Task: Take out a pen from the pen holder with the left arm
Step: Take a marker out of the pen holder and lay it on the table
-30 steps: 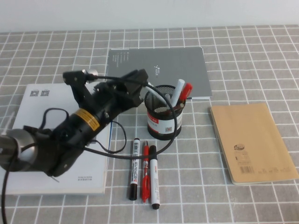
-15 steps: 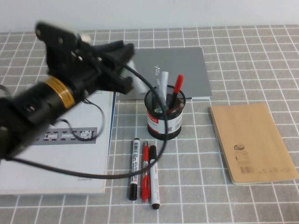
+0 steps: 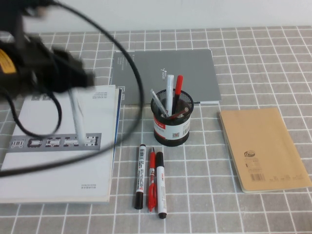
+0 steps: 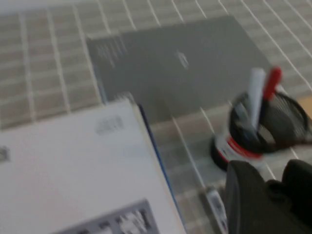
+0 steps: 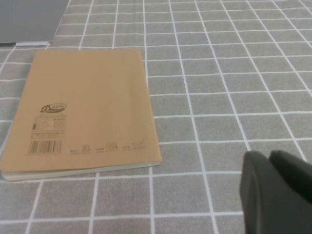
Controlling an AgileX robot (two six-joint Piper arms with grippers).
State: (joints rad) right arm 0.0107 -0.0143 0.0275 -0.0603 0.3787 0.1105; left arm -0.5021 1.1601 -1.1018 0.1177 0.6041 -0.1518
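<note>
**High view.** L gripper (image 3: 73, 82) is raised over the far-left part of the table, above the white book (image 3: 58, 170); arm and cable are blurred. Its jaws are clamped on the white pen (image 3: 78, 117). The pen hangs tilted below the gripper, lower tip over the book's printed band. It is fully out of the pen holder (image 3: 170, 130) and well apart from it.

The holder is black mesh, upright, near table centre, just in front of the grey notebook (image 3: 165, 66). Inside it: white marker (image 3: 169, 87), red marker (image 3: 178, 87), thin grey pen (image 3: 158, 99).

In front of the holder three pens lie flat side by side: black pen (image 3: 140, 175), red pen (image 3: 151, 183), black-capped pen (image 3: 161, 190). Tan notebook (image 3: 263, 148) lies to the right. R gripper is not in this view.

**Left wrist view.** Heavy blur. L gripper (image 4: 270, 187) shows as dark shapes at the frame edge. Holder (image 4: 273, 122) w/ white and red markers sits beyond; book corner and grey notebook are also in frame. The held pen is only a dark round end between the fingertips.

**Right wrist view.** R gripper (image 5: 270, 163) is over the checked cloth (image 5: 219, 97), near the tan notebook's corner and not touching it. Apart or together: cannot tell.
</note>
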